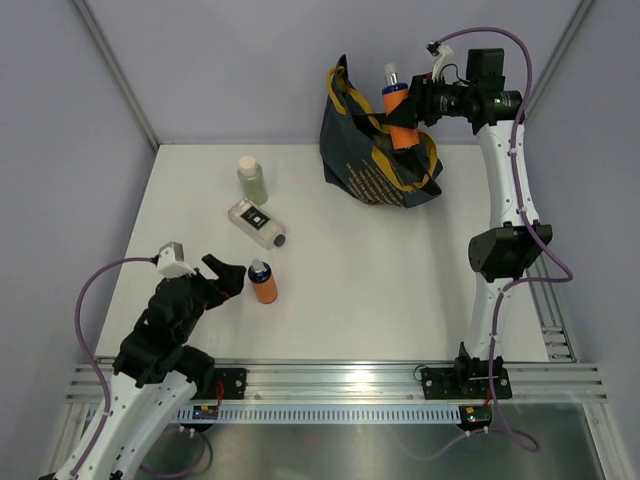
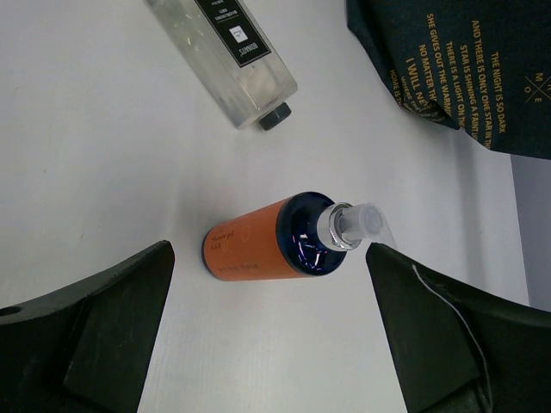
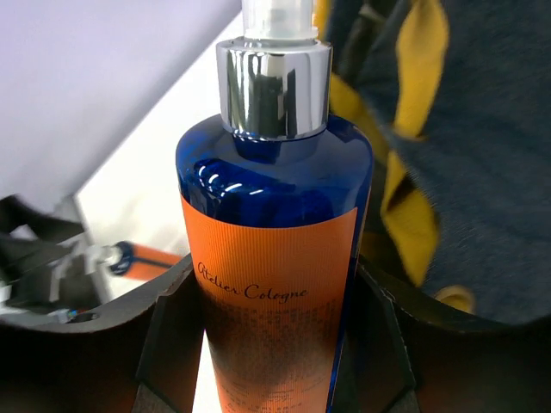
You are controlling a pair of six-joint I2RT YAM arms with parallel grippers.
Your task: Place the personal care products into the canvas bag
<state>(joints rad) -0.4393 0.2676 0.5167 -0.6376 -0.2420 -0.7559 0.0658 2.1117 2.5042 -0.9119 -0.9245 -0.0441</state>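
My right pincer (image 1: 412, 108) is pinched on an orange bottle (image 1: 396, 112), gripping its lower body, with the silver collar and clear spray head pointing up. The bottle hangs off the table (image 1: 400, 290), over the yellow handles of the dark blue bag (image 1: 372, 170), which sits slumped at the far right. My left pincer (image 1: 232, 276) is spread wide and holds nothing. It hovers near the front left, just beside a second orange bottle (image 1: 263, 284) that stands on the table and touches neither finger. Beyond it a clear flat bottle (image 1: 256, 223) with a black label lies on its side. Farther back a pale green bottle (image 1: 252, 180) with a white cap stands upright. Both are well apart from the bag.
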